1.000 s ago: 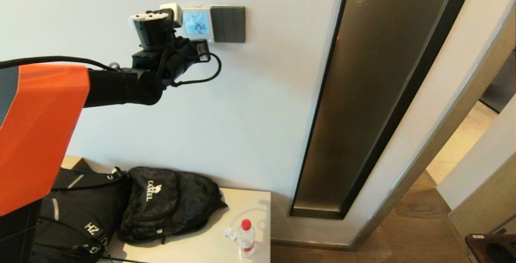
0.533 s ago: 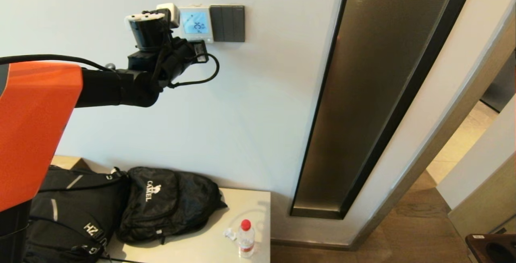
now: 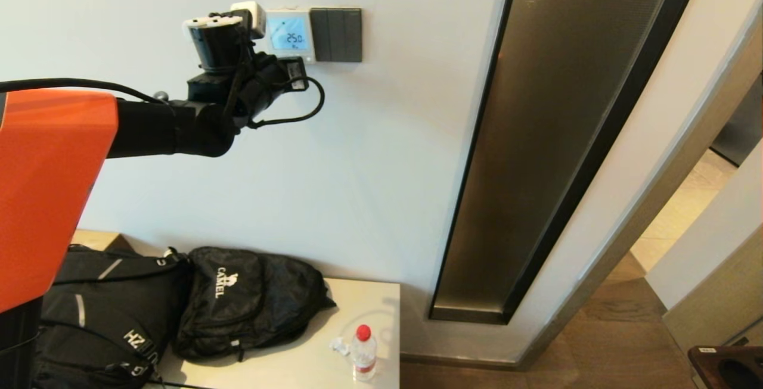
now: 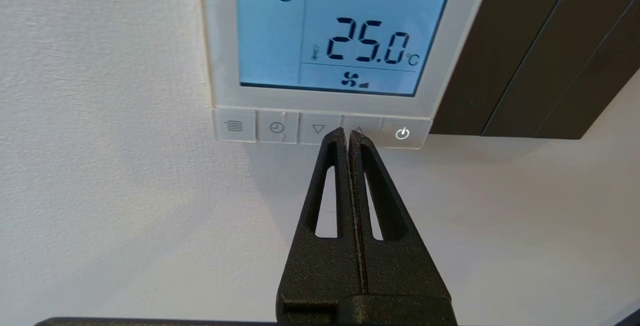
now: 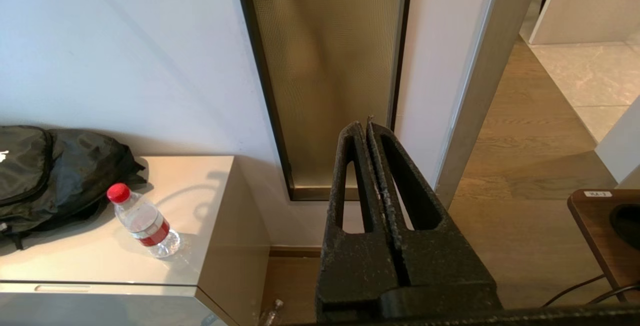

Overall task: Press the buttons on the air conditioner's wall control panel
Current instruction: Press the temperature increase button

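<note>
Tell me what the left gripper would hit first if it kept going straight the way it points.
Most likely the up-arrow button on the control panel. The left gripper, fingers shut, lines up with it, between the down-arrow button and power button. Whether it already touches is unclear.

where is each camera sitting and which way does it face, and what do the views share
Head view: on the robot's head, facing the wall; the left arm reaches to the control panel.
Left wrist view: behind the shut left gripper, tips at the panel's up button.
Right wrist view: behind the shut right gripper, looking at cabinet and floor.
Shared: head and right wrist views both show the water bottle.
</note>
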Robot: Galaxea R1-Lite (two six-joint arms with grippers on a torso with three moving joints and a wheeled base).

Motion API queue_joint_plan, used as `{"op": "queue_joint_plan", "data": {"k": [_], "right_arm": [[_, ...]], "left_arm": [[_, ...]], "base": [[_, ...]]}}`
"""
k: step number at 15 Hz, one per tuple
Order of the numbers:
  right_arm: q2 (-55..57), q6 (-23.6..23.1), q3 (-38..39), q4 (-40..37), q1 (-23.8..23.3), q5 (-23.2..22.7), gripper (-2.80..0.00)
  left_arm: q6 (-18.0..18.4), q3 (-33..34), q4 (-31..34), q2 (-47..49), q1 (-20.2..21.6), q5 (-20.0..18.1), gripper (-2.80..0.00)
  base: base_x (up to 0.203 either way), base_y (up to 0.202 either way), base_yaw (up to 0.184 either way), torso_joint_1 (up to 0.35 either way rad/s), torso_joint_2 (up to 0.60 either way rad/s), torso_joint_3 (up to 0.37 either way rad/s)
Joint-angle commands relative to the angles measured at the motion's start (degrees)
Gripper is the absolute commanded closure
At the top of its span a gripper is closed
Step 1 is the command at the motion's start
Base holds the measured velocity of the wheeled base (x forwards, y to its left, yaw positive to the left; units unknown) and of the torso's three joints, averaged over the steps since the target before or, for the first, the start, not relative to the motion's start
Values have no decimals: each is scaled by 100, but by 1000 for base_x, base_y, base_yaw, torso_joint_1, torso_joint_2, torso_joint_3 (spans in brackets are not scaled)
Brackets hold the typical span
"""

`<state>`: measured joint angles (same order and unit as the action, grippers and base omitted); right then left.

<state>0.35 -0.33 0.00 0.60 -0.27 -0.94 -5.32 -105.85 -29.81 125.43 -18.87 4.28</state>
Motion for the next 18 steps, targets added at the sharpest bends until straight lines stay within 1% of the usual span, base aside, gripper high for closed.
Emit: {"op": "queue_joint_plan", "data": {"k": [1,7,10,13,16,18], "right_arm": [[0,-3,0,2,0,-3,0],[0,-3,0,2,0,-3,0],[0,-3,0,2,0,-3,0],[0,-3,0,2,0,1,0],[0,-3,0,2,0,-3,0],[9,-3,0,2,-6,-3,0]], "left_arm": [[-5,-109,10,103,0,-5,0],[-5,-313,36,333,-3,-15,0],[-5,-293,21,277,4,-6,0],[-13,-167,-38,152,1,3,0],[-7,194,-213,-58,3,11,0],[-7,249,-254,-106,5,5,0]], "base": [[0,0,0,0,0,0],[0,0,0,0,0,0],[0,0,0,0,0,0],[0,0,0,0,0,0],[0,0,0,0,0,0],[0,0,0,0,0,0]]}}
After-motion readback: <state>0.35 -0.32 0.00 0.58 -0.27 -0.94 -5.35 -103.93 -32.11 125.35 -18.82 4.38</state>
